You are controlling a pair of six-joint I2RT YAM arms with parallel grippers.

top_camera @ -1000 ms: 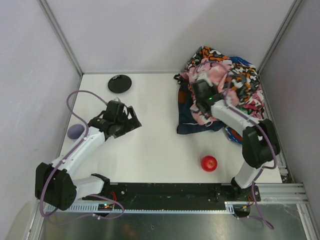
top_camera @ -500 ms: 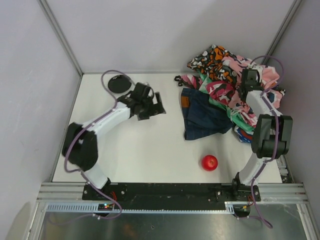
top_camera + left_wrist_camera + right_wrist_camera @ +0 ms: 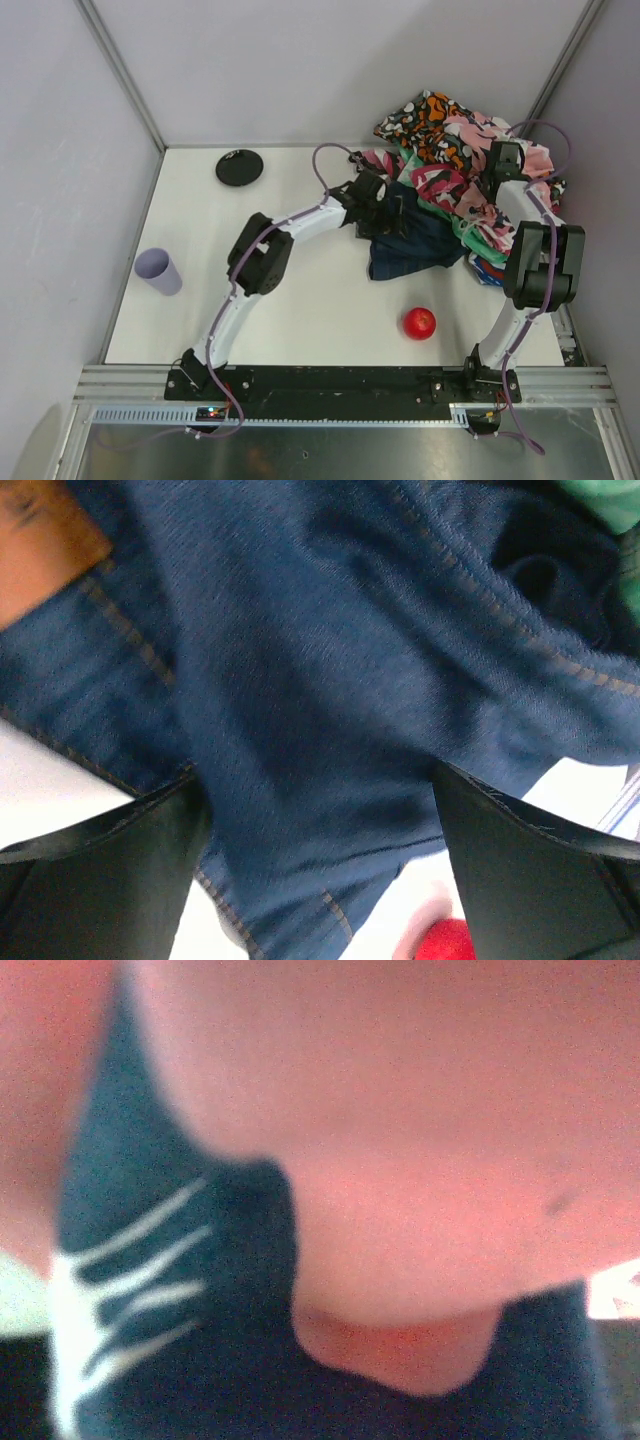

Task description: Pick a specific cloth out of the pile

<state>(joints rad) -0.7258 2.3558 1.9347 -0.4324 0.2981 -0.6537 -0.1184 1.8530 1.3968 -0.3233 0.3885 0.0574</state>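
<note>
Status: target located, grasp not yet made.

The plain dark navy-blue denim cloth [image 3: 415, 240] lies flat on the white table [image 3: 290, 290], at the near-left side of the heap of many-coloured patterned fabrics [image 3: 455, 150]. Its far-right edge touches the heap; whether it runs under other fabrics there cannot be determined. Most of its surface is exposed. The small orange-brown patch [image 3: 45, 540] is visible in the left wrist view.

The left gripper [image 3: 388, 215] is positioned over the left part of the denim cloth. In the left wrist view its two black fingers [image 3: 100, 880] stand wide apart, with denim filling the gap between them. Nothing is clamped.

The right gripper [image 3: 505, 160] is among the fabrics at the far-right side of the heap. Its wrist view shows only blurred pink fabric and a dark blue piece with white stripes, so whether its jaws are apart or closed cannot be determined.

Remaining steps, as judged: close the left gripper on a fold of denim, lift, and draw the cloth clear of the heap. The small red ball [image 3: 419, 323] lies near the cloth's near edge, apart from it.
</note>
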